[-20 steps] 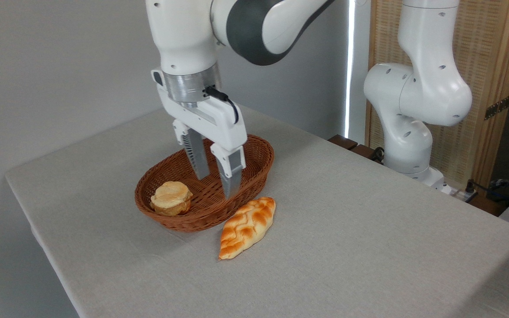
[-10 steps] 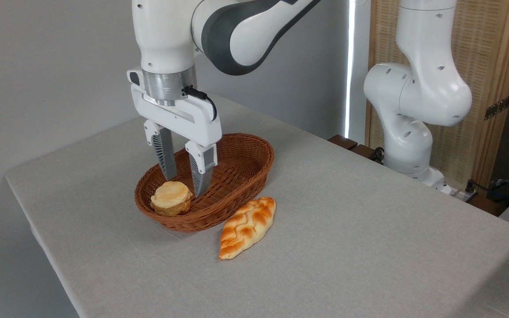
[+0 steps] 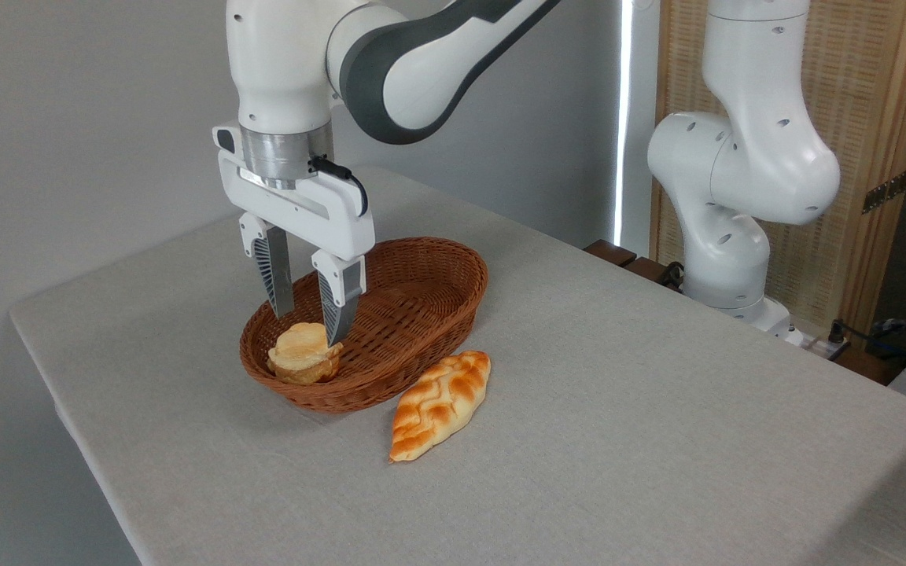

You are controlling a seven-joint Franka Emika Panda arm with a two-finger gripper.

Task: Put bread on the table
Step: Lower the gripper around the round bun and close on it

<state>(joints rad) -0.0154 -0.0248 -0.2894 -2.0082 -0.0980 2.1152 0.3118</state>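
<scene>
The bread [image 3: 303, 353], a small round bun with a pale cracked top and golden sides, lies at the left end of a brown wicker basket [image 3: 414, 306] on the grey-beige table [image 3: 618, 440]. My gripper [image 3: 310, 328] hangs straight down over the bun with its fingers open. One fingertip [image 3: 283, 303] stands behind the bun's top and the other [image 3: 334, 330] reaches its right edge. I cannot tell whether they touch it.
A longer braided orange-brown loaf [image 3: 441, 403] lies on the cloth just in front of the basket's right end. The arm's white base [image 3: 724, 236] stands at the table's far right edge. A wooden screen [image 3: 854, 118] rises behind it.
My gripper has travelled left across the basket from its middle to above the bun and come lower. The fingers stayed open. Bun, basket and loaf have not moved.
</scene>
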